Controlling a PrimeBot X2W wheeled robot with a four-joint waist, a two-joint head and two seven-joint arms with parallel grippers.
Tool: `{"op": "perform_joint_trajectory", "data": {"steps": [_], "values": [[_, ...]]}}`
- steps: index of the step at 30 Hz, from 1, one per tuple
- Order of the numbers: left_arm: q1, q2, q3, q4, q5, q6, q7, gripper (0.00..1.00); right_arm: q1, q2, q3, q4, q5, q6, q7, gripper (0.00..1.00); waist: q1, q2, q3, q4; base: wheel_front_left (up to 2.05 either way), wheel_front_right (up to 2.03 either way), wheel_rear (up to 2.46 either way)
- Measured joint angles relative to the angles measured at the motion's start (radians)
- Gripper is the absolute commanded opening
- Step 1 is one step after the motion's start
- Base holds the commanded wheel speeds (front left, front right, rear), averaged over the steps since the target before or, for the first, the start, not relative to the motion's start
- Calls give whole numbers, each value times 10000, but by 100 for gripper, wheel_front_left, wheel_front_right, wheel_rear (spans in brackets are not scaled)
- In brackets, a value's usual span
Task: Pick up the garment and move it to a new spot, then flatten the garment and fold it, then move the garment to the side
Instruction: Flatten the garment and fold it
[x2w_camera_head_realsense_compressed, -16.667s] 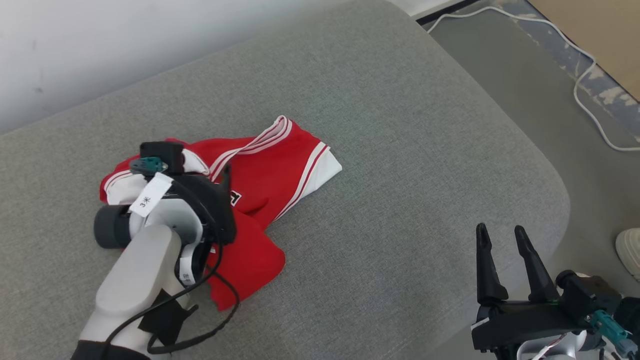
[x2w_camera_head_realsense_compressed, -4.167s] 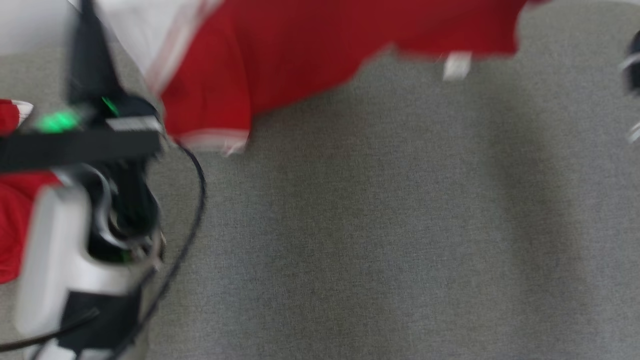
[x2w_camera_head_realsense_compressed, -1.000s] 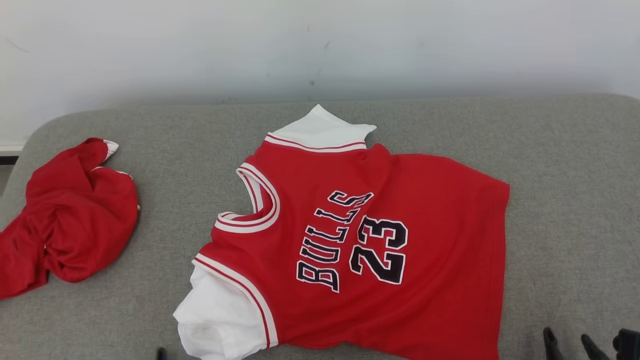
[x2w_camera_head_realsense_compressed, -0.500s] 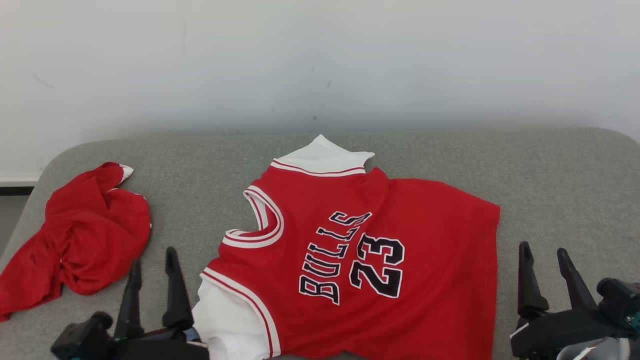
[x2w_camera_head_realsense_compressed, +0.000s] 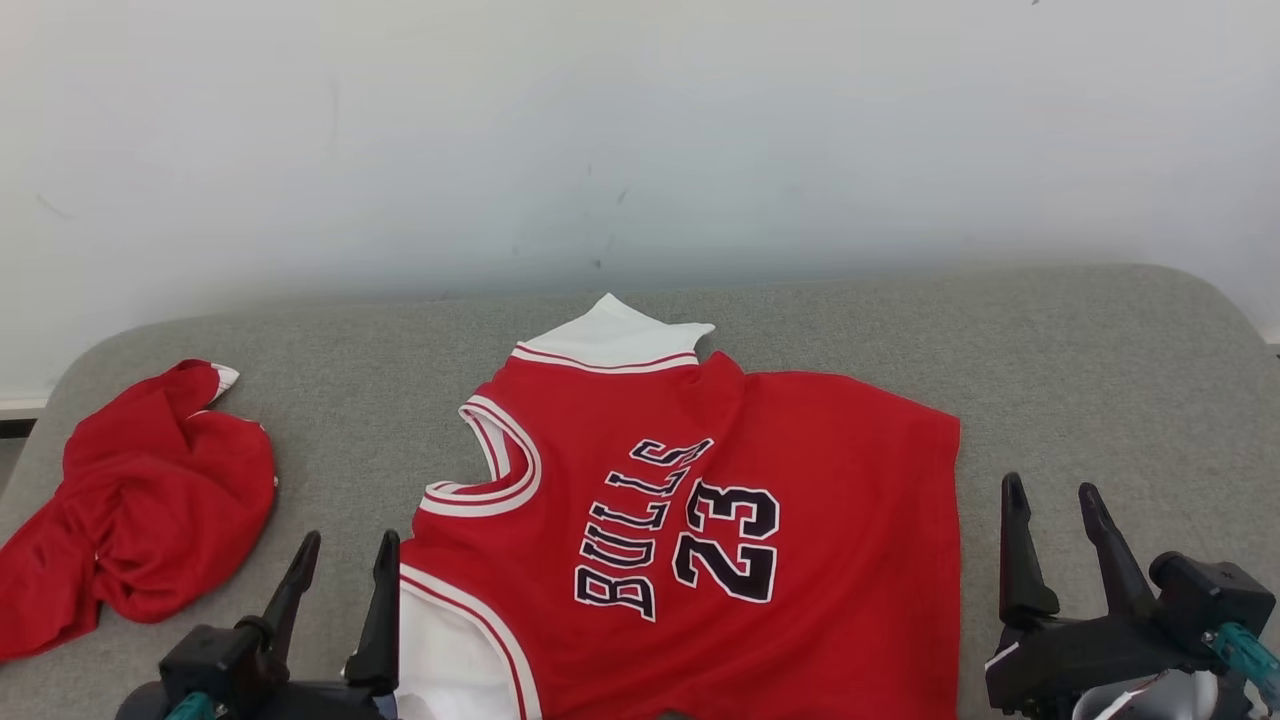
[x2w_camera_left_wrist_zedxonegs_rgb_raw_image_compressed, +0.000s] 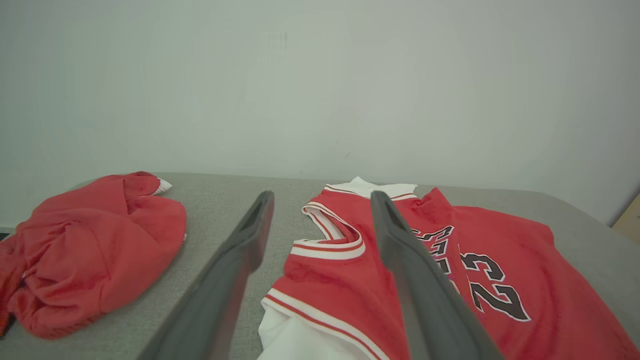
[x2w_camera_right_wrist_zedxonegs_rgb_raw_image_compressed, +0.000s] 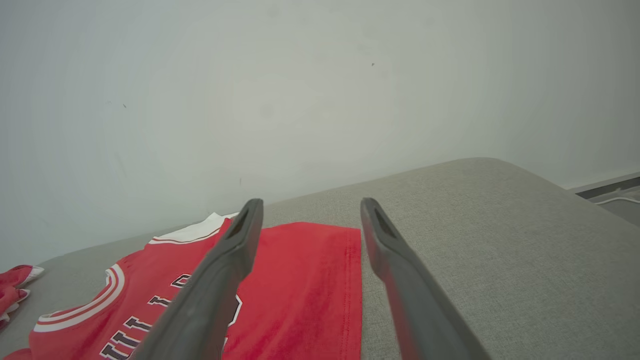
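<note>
While the Bulls 23 jersey (x2w_camera_head_realsense_compressed: 700, 520) lay spread on the grey cushion (x2w_camera_head_realsense_compressed: 1100, 380) | left gripper (x2w_camera_head_realsense_compressed: 350, 548) and right gripper (x2w_camera_head_realsense_compressed: 1050, 488) both gaped empty | I judged folding needed matched corner pinches.

I've got a grey fabric cushion (x2w_camera_head_realsense_compressed: 1050, 380) across my head view, corners rounded. Dead centre on it, the red jersey (x2w_camera_head_realsense_compressed: 820, 500) lies spread flat, neck opening toward nine o'clock, hem toward three, white sleeve ends at twelve and seven. Out at nine o'clock, well apart from it, a crumpled red garment (x2w_camera_head_realsense_compressed: 140, 500) sits by the cushion's edge.
</note>
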Motion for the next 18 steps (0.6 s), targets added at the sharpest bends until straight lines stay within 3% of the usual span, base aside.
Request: {"op": "perform_joint_trajectory", "data": {"steps": [18], "values": [[208,265,12,234,-29,-102,936,100,179,35,61,313,182,0,-552,100,0,0,14,-83,0,0,0]]}}
